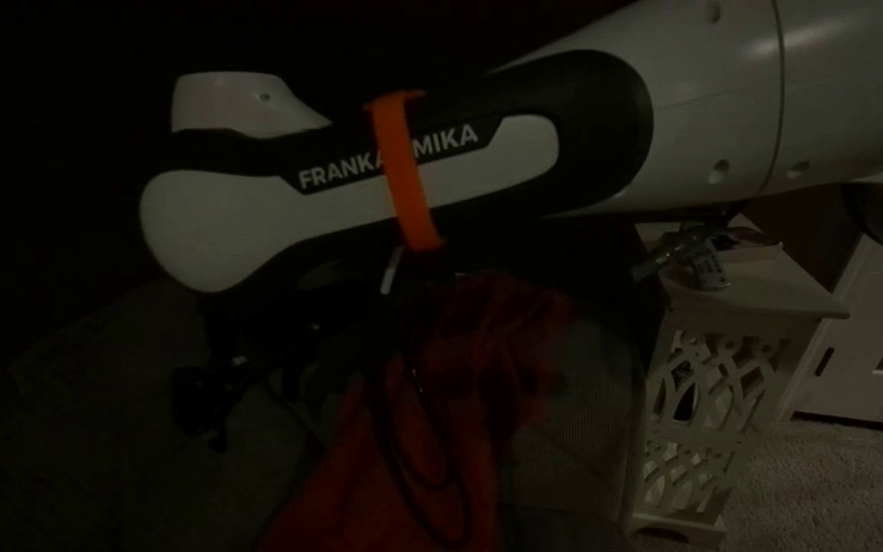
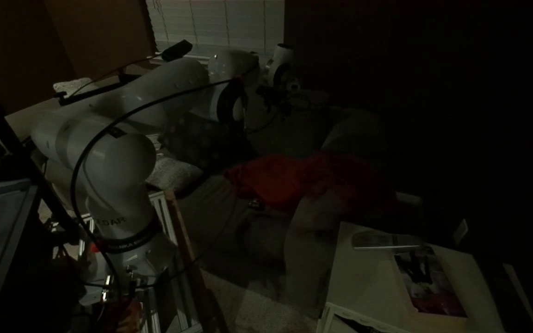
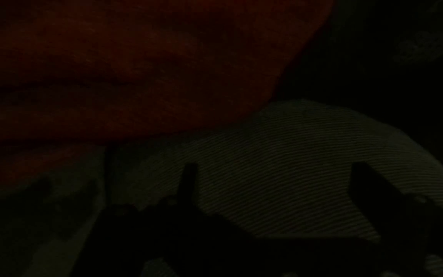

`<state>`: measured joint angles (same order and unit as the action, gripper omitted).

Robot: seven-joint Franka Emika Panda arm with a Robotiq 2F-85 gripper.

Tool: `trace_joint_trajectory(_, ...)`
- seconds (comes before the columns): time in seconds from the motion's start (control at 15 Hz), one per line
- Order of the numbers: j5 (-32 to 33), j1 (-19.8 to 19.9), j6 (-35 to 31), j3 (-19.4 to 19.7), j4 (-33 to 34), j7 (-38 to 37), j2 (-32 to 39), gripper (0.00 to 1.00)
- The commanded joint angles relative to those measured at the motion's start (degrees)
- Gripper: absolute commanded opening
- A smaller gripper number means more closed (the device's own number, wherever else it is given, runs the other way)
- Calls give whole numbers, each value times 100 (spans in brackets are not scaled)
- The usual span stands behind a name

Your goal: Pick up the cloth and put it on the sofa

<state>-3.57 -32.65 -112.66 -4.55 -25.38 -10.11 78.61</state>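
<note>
A red-orange cloth (image 2: pixel 271 178) lies spread and crumpled over the grey sofa (image 2: pixel 312 249) and its armrest. It also shows in an exterior view (image 1: pixel 411 452), partly behind the arm's cable. In the wrist view the cloth (image 3: pixel 148 77) fills the upper left, with the ribbed sofa fabric (image 3: pixel 283 146) below and to its right. My gripper (image 3: pixel 275 167) is open, its two dark fingers wide apart with only sofa fabric visible between them. The cloth's edge lies beyond the fingertips, apart from them in the picture. In an exterior view the gripper (image 2: pixel 285 104) is dark and appears above the sofa.
A white side table (image 2: pixel 368 277) holding a remote (image 2: pixel 382 241) and a book (image 2: pixel 428 282) stands beside the sofa's armrest. A dark cushion (image 2: pixel 201 138) and a pale cushion (image 2: pixel 171 173) lie near the arm. A cable (image 1: pixel 441 491) hangs below the arm. The room is very dark.
</note>
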Motion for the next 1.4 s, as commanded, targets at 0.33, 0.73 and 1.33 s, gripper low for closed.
trace_joint_trajectory(0.33,1008,204,743,1061,-81,-1641,-237,100)
trace_joint_trajectory(0.73,1198,278,845,1230,4,-2140,-140,100)
trace_joint_trajectory(1.33,1165,891,1521,1441,8,-3952,-279,100)
